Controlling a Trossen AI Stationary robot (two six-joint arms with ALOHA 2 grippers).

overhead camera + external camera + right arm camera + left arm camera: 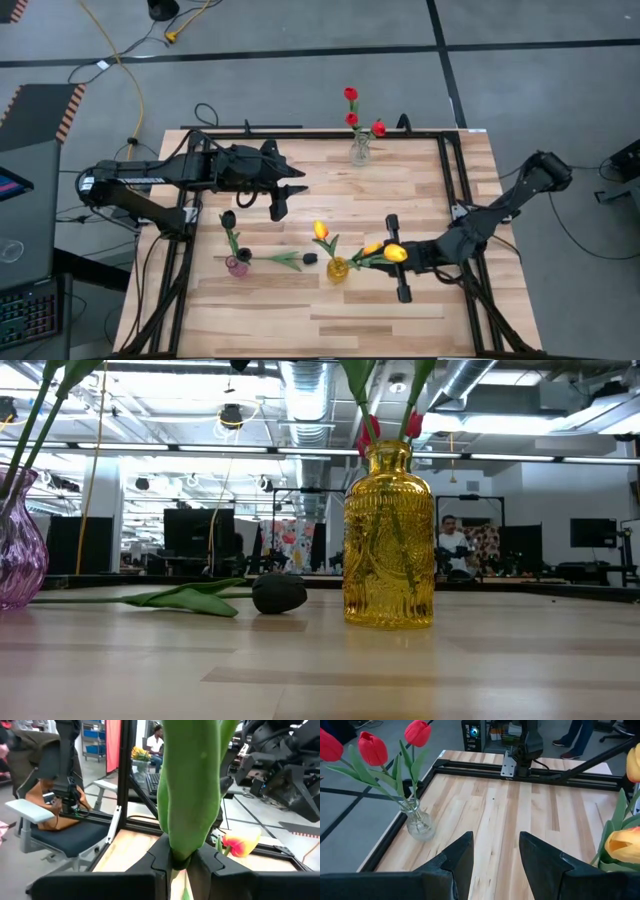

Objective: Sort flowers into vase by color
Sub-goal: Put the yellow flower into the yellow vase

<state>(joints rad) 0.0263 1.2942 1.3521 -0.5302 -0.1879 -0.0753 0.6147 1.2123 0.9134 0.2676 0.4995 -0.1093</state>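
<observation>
My right gripper [398, 258] is shut on a yellow tulip [395, 253] just right of the yellow vase [338, 268], which holds two yellow-orange tulips [320, 230]. My left gripper [285, 197] hangs open over the table's left half, holding nothing. A purple vase [237, 265] holds two black tulips [228, 218]. Another black tulip [278, 593] lies flat on the table between the purple and yellow vases. A clear vase [360, 150] at the far edge holds three red tulips [372, 748]. My right gripper pinches the yellow tulip's green stem and leaf base [179, 856] between its two fingers [157, 857], coming in about level from the table's right. The broad leaf [192, 785] rises above the fingers. The flower is lifted clear of the table, head uppermost.
A black metal frame [445, 170] runs round the wooden table top. Bare wood lies in the middle between the clear vase and the yellow vase, and along the near edge. People and office chairs show in the room beyond.
</observation>
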